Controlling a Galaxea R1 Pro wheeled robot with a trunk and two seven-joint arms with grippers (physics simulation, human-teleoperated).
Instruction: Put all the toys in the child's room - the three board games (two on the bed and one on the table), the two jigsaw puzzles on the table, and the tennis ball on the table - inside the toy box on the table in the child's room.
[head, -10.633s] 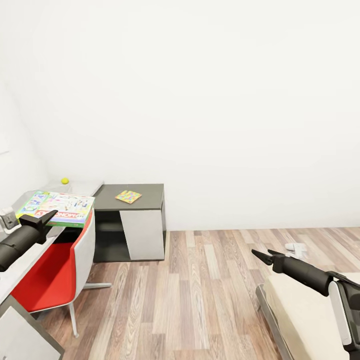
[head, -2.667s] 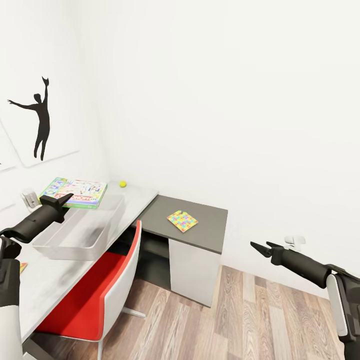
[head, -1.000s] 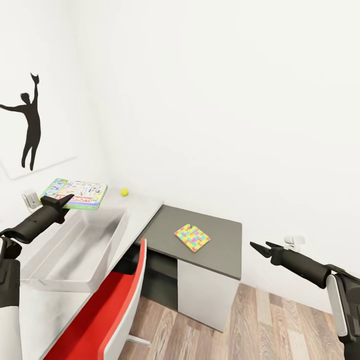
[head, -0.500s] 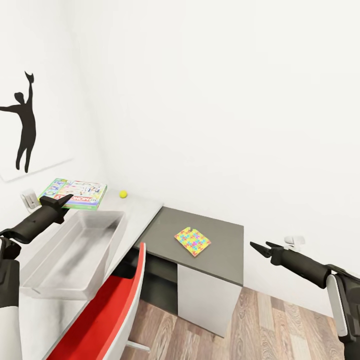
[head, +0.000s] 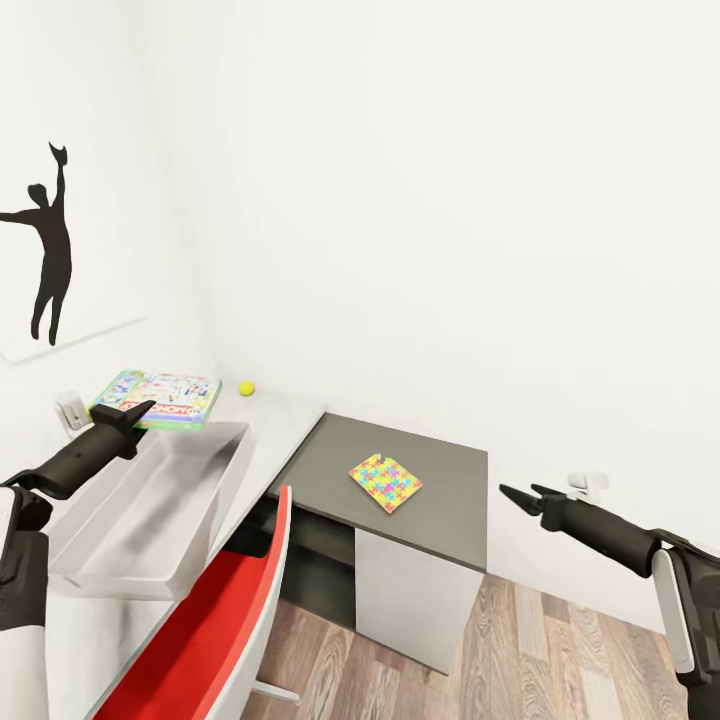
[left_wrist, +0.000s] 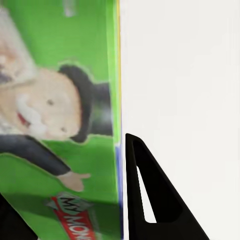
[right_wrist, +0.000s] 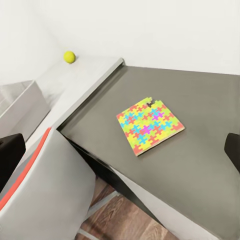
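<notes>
Left wrist view: green-printed board game (left_wrist: 60, 125) pinched by left claw (left_wrist: 70, 200), one finger (left_wrist: 150, 190) past the box edge, other low at the corner. Judged light, stiff, thin, slick-faced; grip near an edge likely to let it droop, so hold better set deeper onto the lid. Head view: box (head: 158, 397) just ahead of left claw (head: 128, 415), beyond toy box (head: 150, 505). Tennis ball (head: 246, 387) on counter (head: 290, 415) farther out. Jigsaw puzzle (head: 386, 482) ahead of right claw (head: 518, 494), fingers spread, empty.

child's bedroom, desk (head: 420, 470) with board game (head: 160, 398), athlete silhouette (head: 45, 245), wood floor (head: 540, 660)
</notes>
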